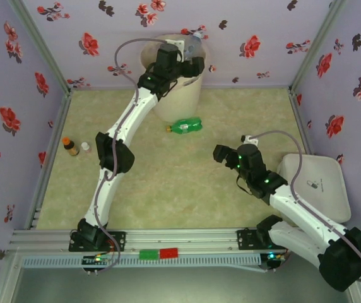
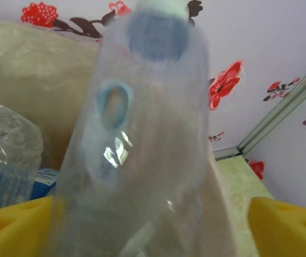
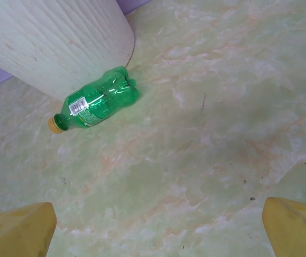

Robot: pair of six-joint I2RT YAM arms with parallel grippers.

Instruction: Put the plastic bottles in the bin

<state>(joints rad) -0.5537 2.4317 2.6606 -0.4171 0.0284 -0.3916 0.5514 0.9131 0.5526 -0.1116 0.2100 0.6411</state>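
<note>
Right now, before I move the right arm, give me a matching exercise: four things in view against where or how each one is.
1 green bottle
2 amber bottle
3 clear bottle
4 right gripper

A by the left edge of the table
B over the bin, between the fingers of the left gripper
C open, nothing between its fingers
D lying beside the bin

Pairs: 1-D, 2-A, 3-B, 4-C
</note>
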